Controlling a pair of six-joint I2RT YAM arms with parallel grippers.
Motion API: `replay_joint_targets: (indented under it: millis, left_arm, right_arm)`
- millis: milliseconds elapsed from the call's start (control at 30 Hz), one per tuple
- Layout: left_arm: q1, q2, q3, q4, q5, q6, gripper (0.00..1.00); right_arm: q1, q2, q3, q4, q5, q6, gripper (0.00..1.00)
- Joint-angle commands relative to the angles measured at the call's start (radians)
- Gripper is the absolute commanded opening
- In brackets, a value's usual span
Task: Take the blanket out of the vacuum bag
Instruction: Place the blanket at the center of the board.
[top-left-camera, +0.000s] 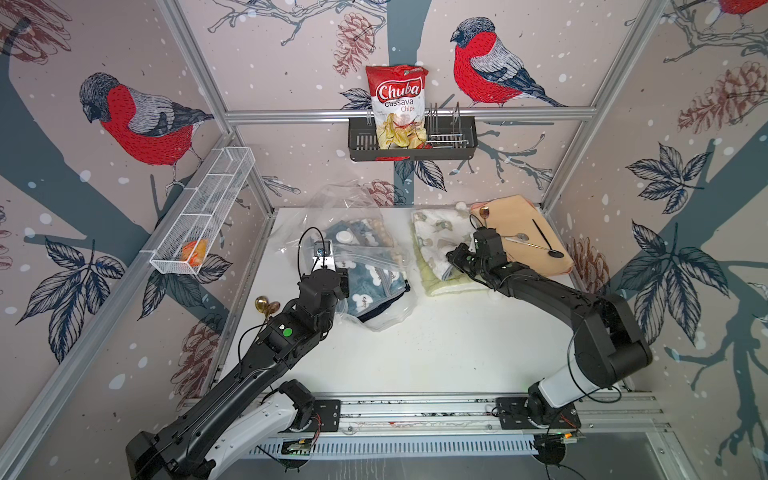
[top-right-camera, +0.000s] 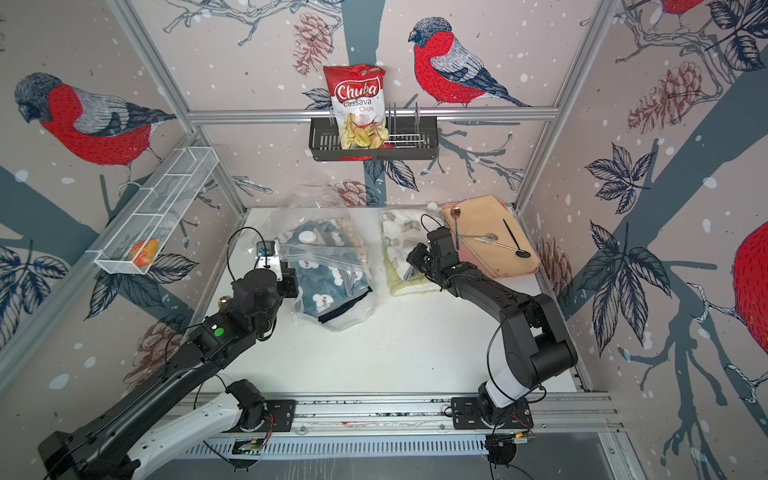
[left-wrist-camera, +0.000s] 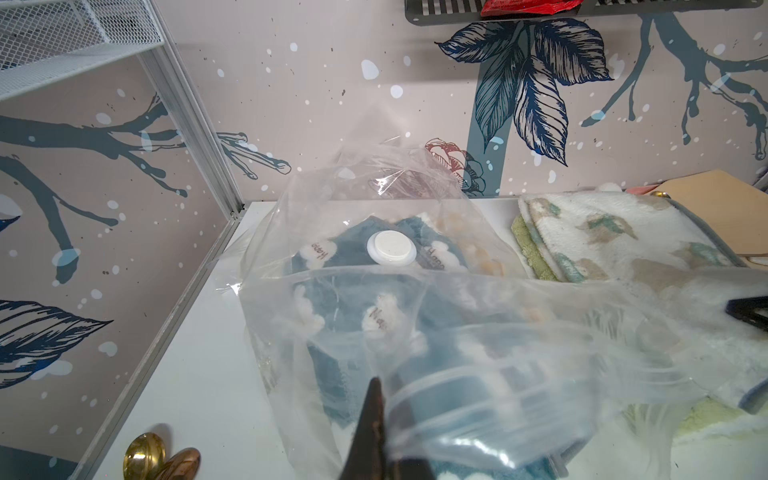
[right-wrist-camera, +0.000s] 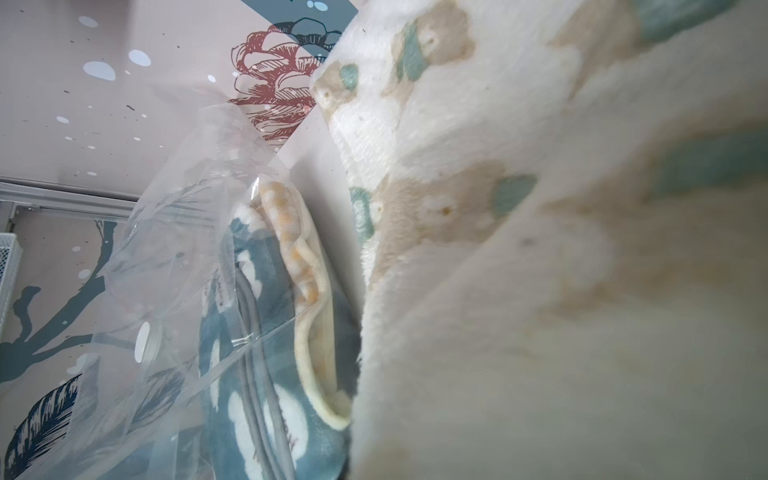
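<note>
Plainly, the vacuum bag (top-left-camera: 328, 203) lies crumpled on the left half of the white table (top-left-camera: 415, 353), its round valve cap (left-wrist-camera: 391, 248) facing up; a folded blue cloud blanket (top-left-camera: 374, 286) sits inside it, under the film. The left gripper (top-left-camera: 345, 286) is at the bag's near left edge; its jaws are closed, and the wrist view shows the clear plastic gathered against a dark finger (left-wrist-camera: 374, 419). Just right of the bag, outside it, lies a white bear-print blanket (top-left-camera: 436, 237); the right gripper (top-left-camera: 453, 257) is raised above the table at its right side, jaws closed; whether they pinch a fold I cannot tell, since fleece (right-wrist-camera: 498, 249) fills that wrist view.
</note>
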Motion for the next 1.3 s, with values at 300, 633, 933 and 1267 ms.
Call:
replay_joint_targets:
  millis: [300,633,933,1267]
  left_arm:
    - [0.002,-0.004,0.009,0.058,-0.002,0.002,0.00]
    - [0.002,-0.005,0.012,0.054,-0.001,-0.002,0.01]
    - [0.002,-0.005,0.013,0.055,0.006,-0.004,0.15]
    - [0.002,-0.014,0.004,0.041,-0.105,-0.010,0.00]
  right_arm:
    - [-0.024,0.025,-0.105,0.041,-0.004,-0.017,0.45]
    - [-0.064,-0.176,-0.227,-0.138,0.046,-0.106,0.73]
    - [0.167,-0.487,-0.302,-0.369,0.240,-0.078,0.73]
    - [0.287,-0.031,0.221,-0.508,0.433,-0.465,0.04]
